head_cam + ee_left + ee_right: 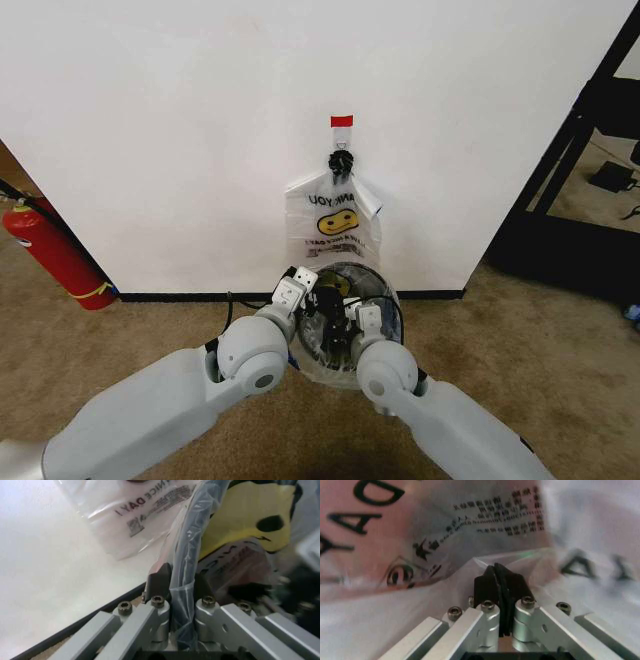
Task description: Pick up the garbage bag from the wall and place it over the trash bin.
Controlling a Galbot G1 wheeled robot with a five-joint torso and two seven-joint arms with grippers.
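Observation:
The garbage bag (336, 374) is draped around the blue trash bin (378, 287), which stands against the white wall (200, 120). Both grippers are down at the bin's mouth. My left gripper (322, 303) sits at the rim's left side. In the left wrist view, the left gripper (177, 582) is shut on the garbage bag (186, 540), whose film is wrapped over the dark rim. My right gripper (346, 335) reaches in from the near right. In the right wrist view, the right gripper (499, 574) is pinched shut on a fold of the printed garbage bag (420, 528).
A similar smiley bag (333, 215) with a black knot and red tag hangs on the wall just above the bin. A red fire extinguisher (55, 255) leans at the left. A black shelf frame (580, 130) stands at the right. Brown carpet surrounds the bin.

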